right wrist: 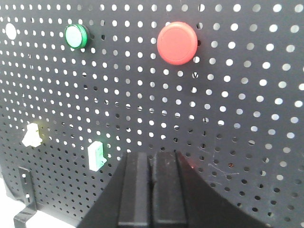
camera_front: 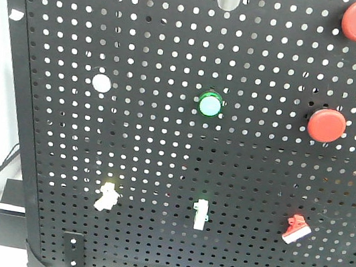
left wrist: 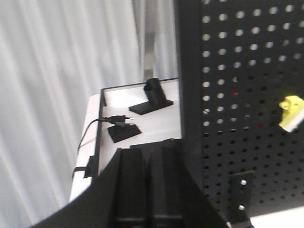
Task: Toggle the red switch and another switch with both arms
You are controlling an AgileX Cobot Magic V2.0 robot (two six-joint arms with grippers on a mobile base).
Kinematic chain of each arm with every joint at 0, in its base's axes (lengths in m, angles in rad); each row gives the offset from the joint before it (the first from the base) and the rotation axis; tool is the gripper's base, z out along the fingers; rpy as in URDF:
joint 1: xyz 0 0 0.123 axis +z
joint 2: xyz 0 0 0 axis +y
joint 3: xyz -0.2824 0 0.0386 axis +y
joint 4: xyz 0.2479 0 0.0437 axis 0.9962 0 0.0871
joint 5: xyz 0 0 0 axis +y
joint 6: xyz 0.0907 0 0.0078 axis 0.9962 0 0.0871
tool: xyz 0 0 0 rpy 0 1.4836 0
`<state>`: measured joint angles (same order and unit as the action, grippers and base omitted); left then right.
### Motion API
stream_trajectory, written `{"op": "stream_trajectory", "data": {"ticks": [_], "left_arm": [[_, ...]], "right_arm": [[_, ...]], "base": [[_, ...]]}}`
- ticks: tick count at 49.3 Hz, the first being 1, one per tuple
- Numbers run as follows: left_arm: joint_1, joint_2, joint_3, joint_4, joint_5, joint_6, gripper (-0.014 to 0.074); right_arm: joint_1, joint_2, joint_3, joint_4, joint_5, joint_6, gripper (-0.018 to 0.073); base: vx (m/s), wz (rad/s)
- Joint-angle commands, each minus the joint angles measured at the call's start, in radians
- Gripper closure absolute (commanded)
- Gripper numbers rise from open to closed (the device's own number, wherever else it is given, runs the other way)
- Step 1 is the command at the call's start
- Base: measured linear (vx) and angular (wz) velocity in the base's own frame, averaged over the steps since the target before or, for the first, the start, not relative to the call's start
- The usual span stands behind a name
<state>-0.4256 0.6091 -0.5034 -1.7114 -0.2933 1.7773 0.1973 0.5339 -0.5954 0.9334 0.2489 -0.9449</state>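
The red switch (camera_front: 296, 229) sits low on the right of the black pegboard (camera_front: 162, 145), its white lever tip pointing down-left. The other switch (camera_front: 107, 194), pale yellow with a cream lever, is low on the left. In the left wrist view this yellow switch (left wrist: 291, 111) lies far right, and my left gripper (left wrist: 148, 156) is shut and empty near the board's left edge. My right gripper (right wrist: 152, 159) is shut and empty well back from the board. Its fingers hide the red switch there. The yellow switch (right wrist: 32, 134) shows at far left.
A white toggle on a green base (camera_front: 200, 214) stands between the two switches. Higher up are a green round button (camera_front: 210, 104), two big red push buttons (camera_front: 327, 125) and a white cap (camera_front: 101, 82). A black-rimmed tray (left wrist: 142, 107) holding a plug sits behind the board's left edge.
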Motion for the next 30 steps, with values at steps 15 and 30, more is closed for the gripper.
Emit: {"op": "stream_trajectory", "data": {"ticks": [15, 30], "left_arm": [[0.121, -0.188, 0.121, 1.018, 0.097, -1.024, 0.0603], [0.298, -0.475, 0.472, 1.348, 0.127, -1.345, 0.0603]], "right_arm": [[-0.001, 0.003, -0.03, 0.007, -0.053, -0.002, 0.0566], [-0.001, 0.003, -0.03, 0.007, -0.053, -0.002, 0.0566]], "base": [[0.0, 0.0], [0.0, 0.0]]}}
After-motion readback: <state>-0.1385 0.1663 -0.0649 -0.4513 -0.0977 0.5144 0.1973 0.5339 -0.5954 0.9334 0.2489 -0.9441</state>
